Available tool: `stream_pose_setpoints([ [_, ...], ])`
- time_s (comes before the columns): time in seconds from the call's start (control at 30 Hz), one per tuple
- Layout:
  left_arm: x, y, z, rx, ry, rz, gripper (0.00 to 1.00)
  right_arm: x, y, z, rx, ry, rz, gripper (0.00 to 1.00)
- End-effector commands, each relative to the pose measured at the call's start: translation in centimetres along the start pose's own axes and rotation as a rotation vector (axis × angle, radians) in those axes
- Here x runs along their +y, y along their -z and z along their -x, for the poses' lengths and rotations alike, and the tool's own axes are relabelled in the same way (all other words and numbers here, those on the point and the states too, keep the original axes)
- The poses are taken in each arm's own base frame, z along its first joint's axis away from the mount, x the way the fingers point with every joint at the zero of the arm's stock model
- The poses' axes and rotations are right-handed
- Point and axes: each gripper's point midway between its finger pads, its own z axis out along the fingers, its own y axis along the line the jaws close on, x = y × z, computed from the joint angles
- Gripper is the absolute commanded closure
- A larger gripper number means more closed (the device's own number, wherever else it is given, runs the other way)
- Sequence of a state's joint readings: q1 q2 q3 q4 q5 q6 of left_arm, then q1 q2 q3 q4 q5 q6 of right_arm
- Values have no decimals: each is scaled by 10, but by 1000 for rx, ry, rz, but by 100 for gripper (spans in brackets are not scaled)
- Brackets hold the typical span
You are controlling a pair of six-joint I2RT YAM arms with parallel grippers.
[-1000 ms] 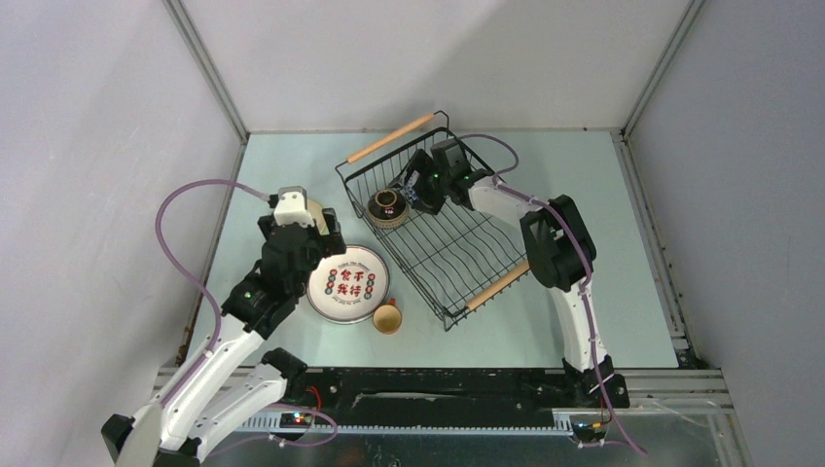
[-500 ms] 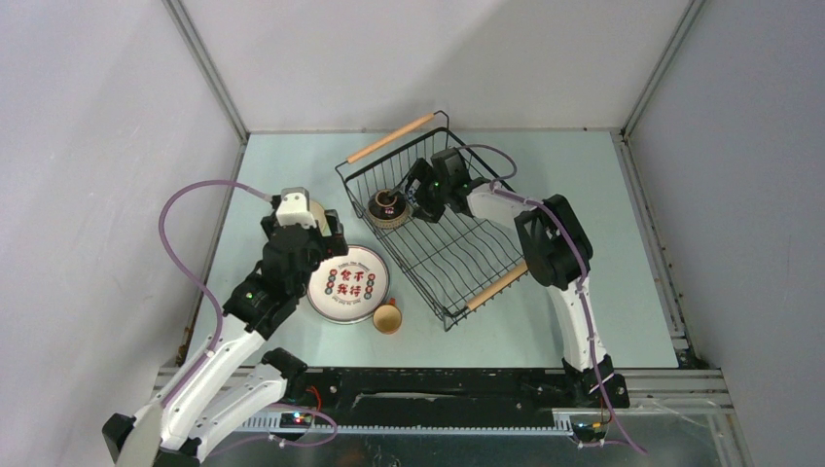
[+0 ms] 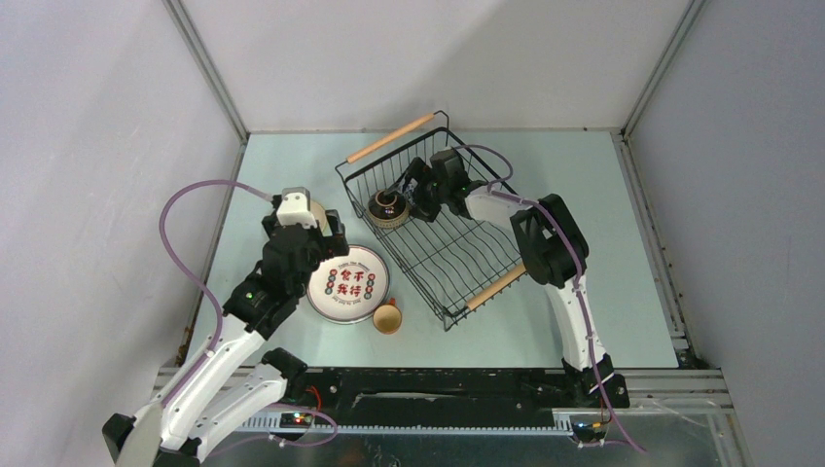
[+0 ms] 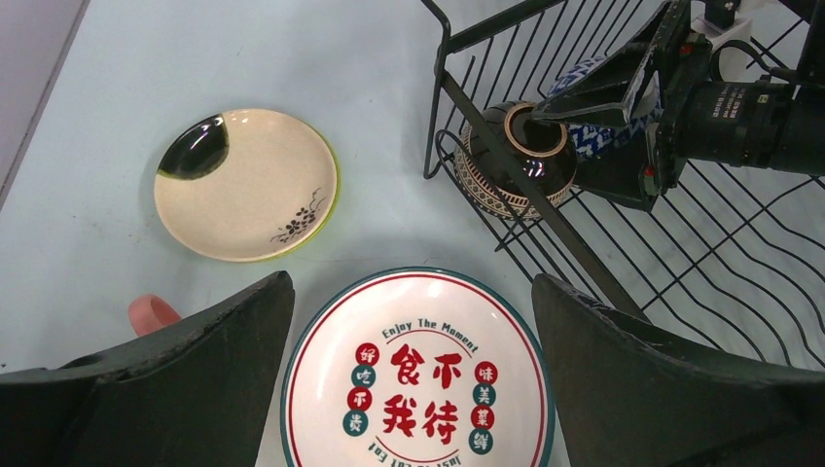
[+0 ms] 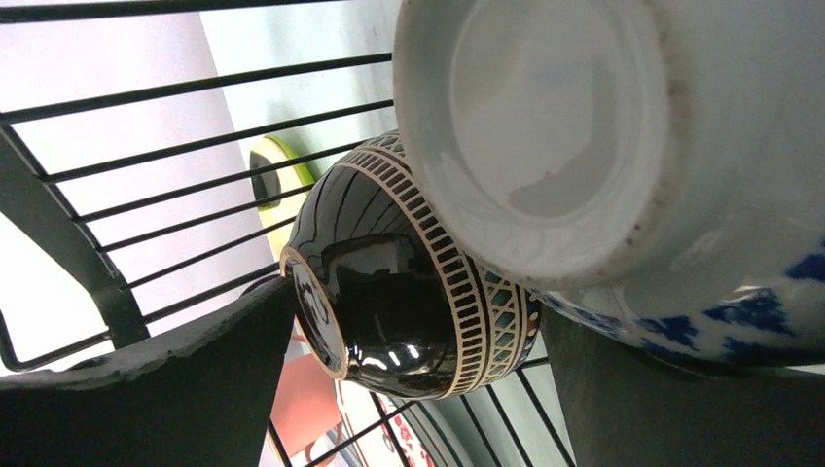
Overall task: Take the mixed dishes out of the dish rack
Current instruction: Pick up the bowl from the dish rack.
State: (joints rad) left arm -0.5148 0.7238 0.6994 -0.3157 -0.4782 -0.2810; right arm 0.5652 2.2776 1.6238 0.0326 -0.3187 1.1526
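Top external view: right gripper in the rack at two bowls, jaws wide

The dish rack point(image 3: 467, 243) stands askew on the far half of the table point(image 3: 292, 165). The right gripper point(image 3: 409, 190) reaches into its far left corner, level with a dark bowl point(image 3: 387, 207) that stands upside down on the wires. The right wrist camera shows the fingers point(image 5: 146, 389) spread wide. The dark bowl stands upside down between their tips, and a blue-and-white bowl point(image 5: 584, 126) sits closer in, its white foot turned to the lens and leaning on the dark one. The bowl sits close by the right finger; I cannot tell whether either finger touches a bowl, and nothing is pinched.

Four dishes lie on the table, left of the rack. The left gripper point(image 4: 411, 292) hangs with its jaws far apart above the far edge of the plate point(image 4: 418, 389) with red characters, holding nothing. A cream saucer point(image 4: 246, 183) lies just beyond the plate, a pink mug point(image 4: 151, 313) peeks out beside the left finger, and an orange cup point(image 3: 387, 317) touches the plate's near rim
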Motion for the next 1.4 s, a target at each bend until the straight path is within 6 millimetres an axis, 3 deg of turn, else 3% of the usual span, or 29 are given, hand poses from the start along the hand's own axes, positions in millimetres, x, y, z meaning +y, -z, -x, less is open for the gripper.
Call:
stream_pose_setpoints([
  [0.0,-3,0,9,-36,31,-17,0,-13,-10,0,-3,1,5,7],
  [0.17,-4,0,9,-37,34,-19,0,-3,-4,2,25,-2,67,35],
  [0.4,-5,1,10,-39,39,-26,0,8,18,8,1,59,90,55],
  [0.63,-5,2,11,-42,47,-30,1,37,51,15,-45,164,122,67],
  [0.77,-6,3,11,-40,52,-35,0,42,69,18,-77,255,82,75],
  [0.8,-6,3,11,-39,53,-37,0,52,78,19,-92,299,95,76],
  [0.83,-6,4,11,-39,56,-37,0,44,80,17,-84,306,57,78],
  [1.03,-8,5,11,-34,76,-46,0,46,105,8,-61,457,36,97],
  [1.13,-11,7,10,-27,88,-61,0,41,115,2,-52,556,9,99],
  [1.37,-13,15,4,17,121,-82,1,56,151,-11,-110,921,-18,100],
])
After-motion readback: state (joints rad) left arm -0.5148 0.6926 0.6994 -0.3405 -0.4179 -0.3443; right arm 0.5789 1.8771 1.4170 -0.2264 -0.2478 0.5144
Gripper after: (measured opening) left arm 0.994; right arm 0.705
